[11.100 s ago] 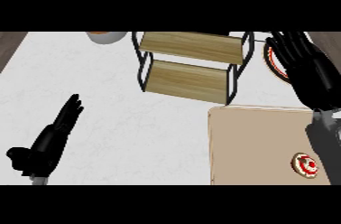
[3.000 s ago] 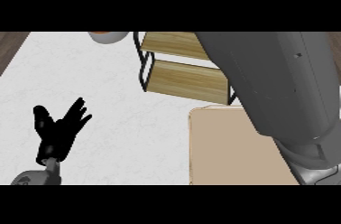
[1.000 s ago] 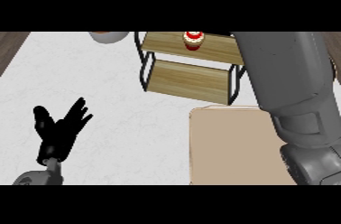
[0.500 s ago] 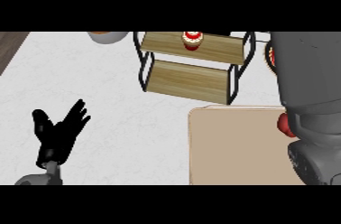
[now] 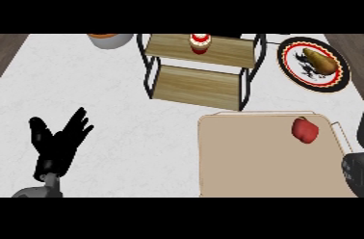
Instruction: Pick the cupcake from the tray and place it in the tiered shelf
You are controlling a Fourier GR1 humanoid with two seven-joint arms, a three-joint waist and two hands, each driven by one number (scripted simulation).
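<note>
The cupcake (image 5: 201, 43), white-topped with a red wrapper, stands upright on the upper wooden tier of the black-framed tiered shelf (image 5: 201, 81) at the top centre. No hand touches it. The beige tray (image 5: 263, 163) lies at the lower right, below the shelf. My left hand (image 5: 58, 142) rests open at the lower left, fingers up, far from both. Only a dark part of my right hand (image 5: 353, 169) shows at the right edge beside the tray.
A red rounded object (image 5: 305, 129) lies on the tray's upper right part. A patterned plate (image 5: 340, 75) with a brown food item sits at the top right. A grey bowl (image 5: 111, 40) stands at the top left of the shelf.
My right arm has drawn back from the right of the shelf toward the lower right edge, uncovering the plate, the tray and the red object. The cupcake stays on the upper tier. The left hand has hardly moved.
</note>
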